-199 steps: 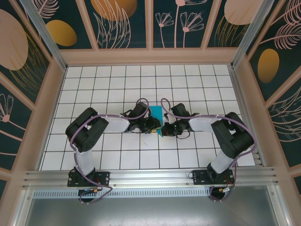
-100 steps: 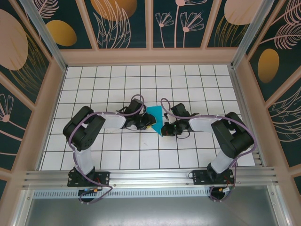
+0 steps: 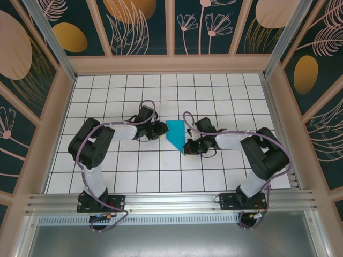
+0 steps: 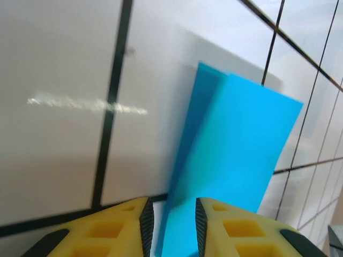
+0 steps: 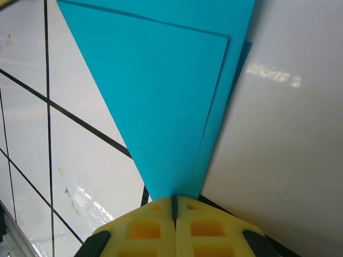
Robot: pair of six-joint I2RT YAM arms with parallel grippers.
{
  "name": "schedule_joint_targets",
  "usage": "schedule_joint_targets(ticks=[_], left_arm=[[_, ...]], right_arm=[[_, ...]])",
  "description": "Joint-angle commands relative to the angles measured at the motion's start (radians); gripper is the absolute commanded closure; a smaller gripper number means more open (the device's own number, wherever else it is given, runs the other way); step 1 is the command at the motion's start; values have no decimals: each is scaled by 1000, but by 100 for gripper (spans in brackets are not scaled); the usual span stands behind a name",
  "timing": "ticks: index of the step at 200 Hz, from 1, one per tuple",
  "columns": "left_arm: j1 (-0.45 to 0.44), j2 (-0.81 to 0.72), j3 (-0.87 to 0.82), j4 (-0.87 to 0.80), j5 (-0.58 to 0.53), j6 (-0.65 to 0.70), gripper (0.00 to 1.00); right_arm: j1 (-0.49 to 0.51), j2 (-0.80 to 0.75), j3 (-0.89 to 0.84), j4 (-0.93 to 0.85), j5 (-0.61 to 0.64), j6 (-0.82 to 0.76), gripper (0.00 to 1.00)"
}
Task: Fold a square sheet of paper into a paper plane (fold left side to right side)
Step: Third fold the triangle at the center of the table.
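Paper (image 3: 174,133) points its near tip into the clamped right pincer (image 5: 174,199); the left pincer (image 4: 170,210), barely parted and empty, flanks its left edge.

A white table (image 3: 102,88) with black lines fills the middle. Dark walls (image 3: 214,24) with painted flowers stand from 9 to 3 o'clock. A silver rail (image 3: 171,202), maybe metal, runs at 6 o'clock.

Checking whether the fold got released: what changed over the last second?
The left gripper drew back to the left off the folded paper, jaws slightly apart, uncovering more of the sheet. The right gripper stayed put, shut on the paper's pointed near tip. The paper itself did not visibly shift.
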Motion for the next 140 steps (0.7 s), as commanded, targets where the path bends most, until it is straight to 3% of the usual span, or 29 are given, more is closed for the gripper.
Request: schedule_joint_targets(ticks=[1, 52, 82, 140], left_arm=[[28, -7, 9, -103, -113, 64, 66], [34, -142, -51, -106, -92, 73, 54], [32, -214, -143, -26, 17, 42, 51], [-52, -242, -205, 112, 141, -39, 53]], right_arm=[[-8, 46, -40, -142, 167, 2, 95], [-8, 1, -37, -95, 150, 6, 95], [-8, -24, -19, -84, 150, 0, 94], [-8, -78, 14, -81, 128, -3, 92]])
